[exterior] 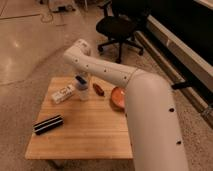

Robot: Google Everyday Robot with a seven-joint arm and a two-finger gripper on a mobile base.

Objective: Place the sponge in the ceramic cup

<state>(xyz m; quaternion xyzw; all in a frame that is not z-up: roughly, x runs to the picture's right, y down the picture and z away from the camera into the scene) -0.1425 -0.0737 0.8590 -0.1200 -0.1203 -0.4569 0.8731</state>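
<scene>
Floor (25,47): pale, speckled, polished, with soft glare at left.
Table (90,135): low, light wood planks, centre of view.
Office chair (120,27): black, on castors, beyond the table.
Wall (175,20): dark, at right, with a pale ledge (172,47) along its foot.
Cable (45,17): thin, lying on the far floor.

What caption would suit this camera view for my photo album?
Robot's tool above the ceramic cup, blue sponge at the cup's mouth, on a wooden table.

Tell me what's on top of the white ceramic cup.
The blue sponge is at the mouth of the ceramic cup, with the gripper right above it. Whether it touches the rim can't be told; the cup's inside is hidden.
</scene>
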